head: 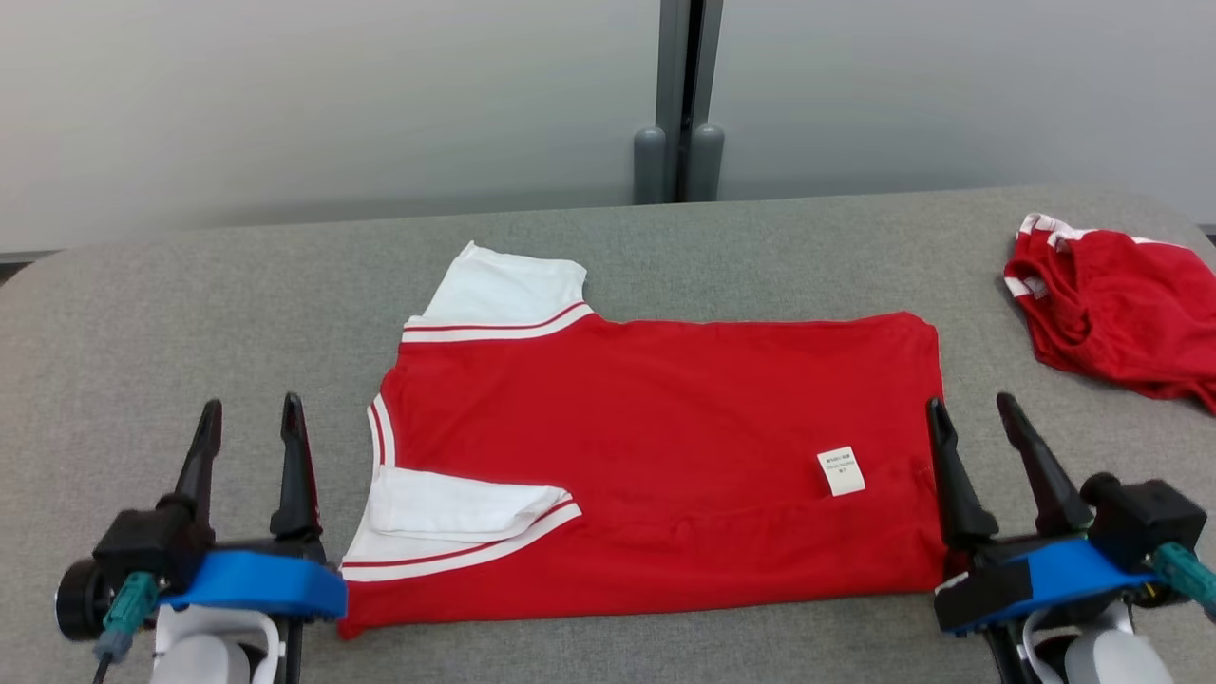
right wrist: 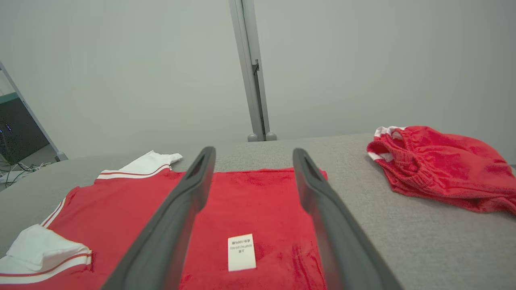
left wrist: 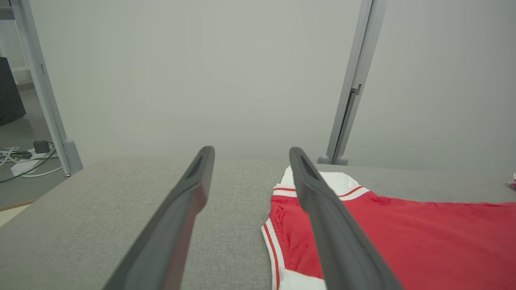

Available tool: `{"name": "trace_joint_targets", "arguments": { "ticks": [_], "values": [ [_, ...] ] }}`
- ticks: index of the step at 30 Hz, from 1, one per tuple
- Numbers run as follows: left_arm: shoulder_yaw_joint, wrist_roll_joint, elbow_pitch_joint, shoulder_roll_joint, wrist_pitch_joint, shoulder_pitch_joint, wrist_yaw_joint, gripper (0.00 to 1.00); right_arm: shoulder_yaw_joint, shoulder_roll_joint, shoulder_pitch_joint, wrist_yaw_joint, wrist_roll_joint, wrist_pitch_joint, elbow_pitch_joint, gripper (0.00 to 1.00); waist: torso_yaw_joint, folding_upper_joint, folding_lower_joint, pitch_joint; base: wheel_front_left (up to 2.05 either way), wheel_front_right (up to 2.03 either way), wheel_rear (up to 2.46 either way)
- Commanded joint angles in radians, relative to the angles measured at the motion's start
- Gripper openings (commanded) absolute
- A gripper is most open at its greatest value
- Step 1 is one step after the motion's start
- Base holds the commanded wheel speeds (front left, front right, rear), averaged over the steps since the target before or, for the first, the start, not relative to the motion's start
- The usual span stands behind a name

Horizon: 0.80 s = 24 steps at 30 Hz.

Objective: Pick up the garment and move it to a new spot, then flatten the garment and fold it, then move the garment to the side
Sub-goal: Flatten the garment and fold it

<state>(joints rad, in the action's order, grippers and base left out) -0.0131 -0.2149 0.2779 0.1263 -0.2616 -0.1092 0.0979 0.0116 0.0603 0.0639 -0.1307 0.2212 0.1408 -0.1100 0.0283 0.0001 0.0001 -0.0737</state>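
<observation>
A red T-shirt (head: 665, 456) with white, red-striped sleeves lies spread flat on the grey table (head: 190, 313), collar to the left, hem to the right. Its near sleeve (head: 456, 518) is folded in over the body, and a white care label (head: 841, 470) shows near the hem. My left gripper (head: 252, 413) stands open just left of the collar, above bare table (left wrist: 242, 209). My right gripper (head: 974, 408) is open at the hem's right edge, its fingers (right wrist: 181, 209) just right of the label (right wrist: 241, 251). Neither holds any cloth.
A second red garment (head: 1116, 304) with white trim lies crumpled at the table's far right; in the right wrist view that heap (right wrist: 439, 169) is right of my fingers. A grey partition post (head: 679, 104) stands behind the table. Cables (left wrist: 20, 159) lie on the floor at left.
</observation>
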Motion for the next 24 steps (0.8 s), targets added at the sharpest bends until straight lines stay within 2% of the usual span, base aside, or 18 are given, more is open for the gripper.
{"name": "trace_joint_targets", "arguments": {
  "ticks": [1, 8, 14, 17, 24],
  "values": [
    [0.007, 0.004, 0.005, 0.014, -0.004, -0.047, 0.006, 1.0, 0.007, -0.002, 0.042, 0.0, -0.008, 0.01, -0.006, 1.0, 0.002, -0.0001, -0.0001, -0.014, 0.0, 0.0, 0.0],
    [0.044, 0.008, 0.029, 0.094, 0.064, -0.309, 0.023, 1.0, 0.007, 0.07, 0.245, 0.0, -0.042, -0.037, -0.047, 1.0, 0.036, -0.0001, -0.0001, -0.124, 0.0, 0.0, 0.0],
    [0.081, -0.036, 0.086, 0.172, 0.182, -0.568, 0.033, 1.0, -0.032, 0.113, 0.434, 0.0, -0.038, -0.083, -0.083, 1.0, 0.086, -0.0001, -0.0001, -0.259, 0.0, 0.0, 0.0],
    [0.095, -0.071, 0.118, 0.21, 0.24, -0.686, 0.033, 1.0, -0.055, 0.111, 0.503, 0.0, -0.034, -0.079, -0.092, 1.0, 0.116, -0.0001, -0.0001, -0.323, 0.0, 0.0, 0.0],
    [0.209, -0.118, 0.225, 0.296, 0.335, -0.872, 0.033, 1.0, -0.105, 0.093, 0.591, 0.0, -0.019, -0.048, -0.138, 1.0, 0.179, -0.0001, -0.0001, -0.433, 0.0, 0.0, 0.0]
  ]
}}
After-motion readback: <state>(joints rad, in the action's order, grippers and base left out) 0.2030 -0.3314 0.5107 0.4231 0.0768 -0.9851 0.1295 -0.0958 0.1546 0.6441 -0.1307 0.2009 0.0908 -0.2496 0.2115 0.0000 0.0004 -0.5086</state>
